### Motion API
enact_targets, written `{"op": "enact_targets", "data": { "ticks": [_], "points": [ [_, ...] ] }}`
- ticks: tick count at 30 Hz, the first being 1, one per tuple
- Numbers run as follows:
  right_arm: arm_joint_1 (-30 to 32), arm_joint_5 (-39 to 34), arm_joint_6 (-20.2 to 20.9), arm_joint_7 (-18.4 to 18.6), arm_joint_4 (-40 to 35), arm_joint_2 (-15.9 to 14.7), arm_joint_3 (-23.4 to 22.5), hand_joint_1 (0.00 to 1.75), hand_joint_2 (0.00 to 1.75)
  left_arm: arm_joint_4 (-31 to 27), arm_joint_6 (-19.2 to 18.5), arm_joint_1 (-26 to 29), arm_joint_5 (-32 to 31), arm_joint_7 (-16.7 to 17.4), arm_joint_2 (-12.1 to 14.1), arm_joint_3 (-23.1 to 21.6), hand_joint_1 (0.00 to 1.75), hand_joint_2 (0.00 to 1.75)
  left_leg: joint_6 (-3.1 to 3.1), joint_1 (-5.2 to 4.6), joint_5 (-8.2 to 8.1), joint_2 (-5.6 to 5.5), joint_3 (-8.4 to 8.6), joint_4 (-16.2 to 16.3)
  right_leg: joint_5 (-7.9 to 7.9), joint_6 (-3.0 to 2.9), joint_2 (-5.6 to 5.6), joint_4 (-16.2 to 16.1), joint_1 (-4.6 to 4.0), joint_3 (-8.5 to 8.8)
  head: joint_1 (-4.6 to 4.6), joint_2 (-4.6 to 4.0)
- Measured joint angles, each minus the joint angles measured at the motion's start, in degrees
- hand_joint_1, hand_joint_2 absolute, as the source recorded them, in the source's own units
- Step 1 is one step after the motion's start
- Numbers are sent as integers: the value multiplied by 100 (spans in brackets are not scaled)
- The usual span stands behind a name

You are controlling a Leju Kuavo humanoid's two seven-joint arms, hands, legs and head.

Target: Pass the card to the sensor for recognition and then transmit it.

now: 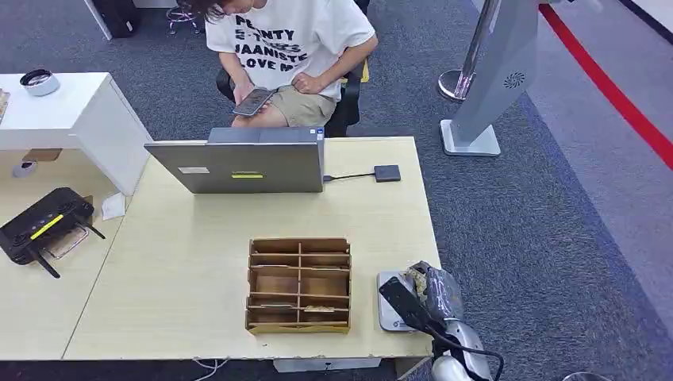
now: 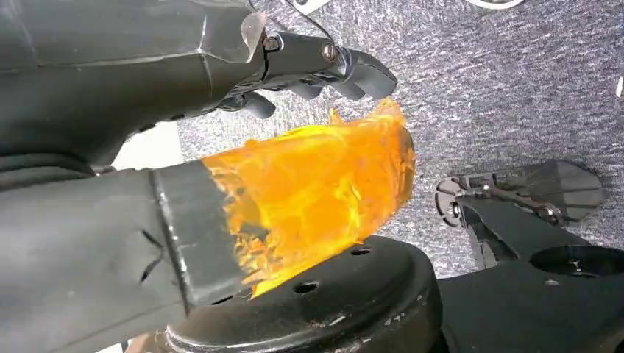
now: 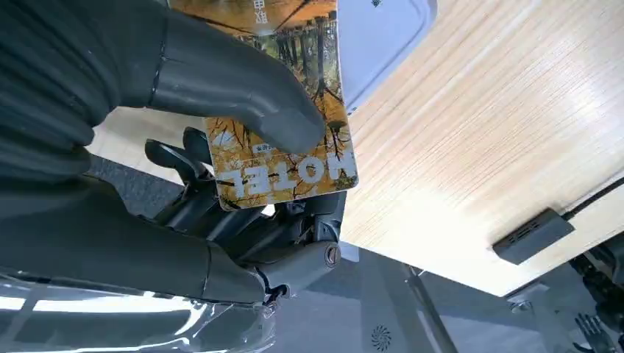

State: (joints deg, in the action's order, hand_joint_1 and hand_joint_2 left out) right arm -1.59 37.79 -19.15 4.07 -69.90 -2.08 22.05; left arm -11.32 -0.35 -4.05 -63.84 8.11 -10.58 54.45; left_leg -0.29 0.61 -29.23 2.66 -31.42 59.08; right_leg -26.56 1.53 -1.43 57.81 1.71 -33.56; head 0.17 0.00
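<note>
My right hand [image 1: 432, 298] is at the table's front right corner, above a flat grey-white sensor pad [image 1: 386, 316]. In the right wrist view the thumb [image 3: 243, 81] presses a card [image 3: 294, 165] against the fingers behind it. The card has an autumn-tree picture and the word HOTEL. It hovers just over the sensor pad [image 3: 383, 37], and I cannot tell whether they touch. My left hand [image 2: 184, 66] hangs over grey carpet and holds nothing. Its orange-wrapped thumb [image 2: 316, 198] stands apart from loosely bent fingers [image 2: 346, 70].
A wooden compartment organiser [image 1: 299, 284] stands just left of the sensor. A laptop [image 1: 238, 165] with a cabled dongle [image 1: 387, 173] sits at the far edge, and a seated person [image 1: 290, 48] looks at a phone behind it. A black device [image 1: 44, 226] lies on the left table.
</note>
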Motion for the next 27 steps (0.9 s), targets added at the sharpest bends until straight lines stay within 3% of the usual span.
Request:
{"op": "enact_targets", "data": {
  "ticks": [27],
  "points": [
    [-41, 22, 61, 35, 26, 0, 22, 175, 175, 0, -13, 0, -26, 2, 15, 0, 0, 0, 0, 0, 0, 3, 4, 0, 0, 0, 3, 0, 0, 3, 0, 0]
  ]
}}
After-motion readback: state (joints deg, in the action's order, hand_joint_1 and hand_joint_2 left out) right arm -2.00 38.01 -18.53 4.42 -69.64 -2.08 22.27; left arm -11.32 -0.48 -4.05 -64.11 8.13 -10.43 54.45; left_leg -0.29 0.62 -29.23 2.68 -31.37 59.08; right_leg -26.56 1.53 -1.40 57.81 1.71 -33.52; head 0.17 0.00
